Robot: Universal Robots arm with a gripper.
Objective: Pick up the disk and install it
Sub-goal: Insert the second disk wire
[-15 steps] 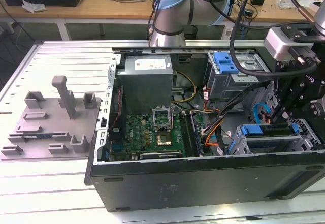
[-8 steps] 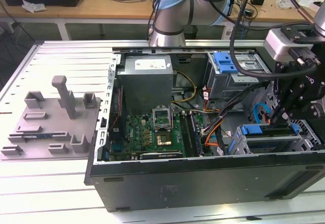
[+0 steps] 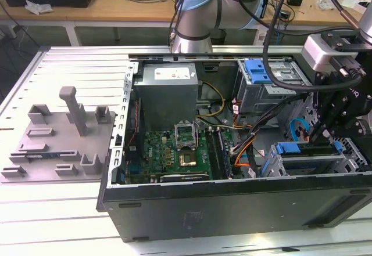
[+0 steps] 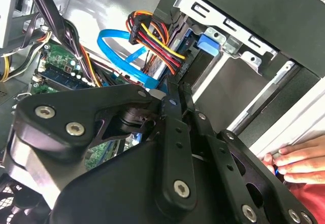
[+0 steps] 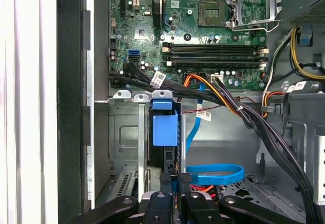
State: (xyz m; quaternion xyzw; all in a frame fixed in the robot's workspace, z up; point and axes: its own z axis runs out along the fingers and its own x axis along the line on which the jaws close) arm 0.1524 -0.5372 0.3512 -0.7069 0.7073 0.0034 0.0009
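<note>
The disk (image 3: 302,149) stands on edge in the drive cage at the near corner of the open computer case (image 3: 232,201), on the exterior view's right. Its blue carrier frame shows along its upper edge. In the first wrist view the disk's blue tab (image 5: 165,125) sits between the cage's metal rails. My gripper (image 5: 176,179) is right at the dark end of the drive, its two fingers nearly shut with a small gap. In the exterior view the gripper (image 3: 321,133) hangs just above the cage. In the second wrist view its tips (image 4: 175,89) point at the blue tab (image 4: 208,41).
A blue flat cable (image 5: 213,173) and bundled power wires (image 5: 254,117) run close beside the cage. The grey power-supply box (image 3: 168,90), the motherboard (image 3: 174,151) and a blue caddy (image 3: 258,70) fill the case. A grey fixture (image 3: 64,134) lies outside it. A person's hand (image 4: 299,163) rests on the table edge.
</note>
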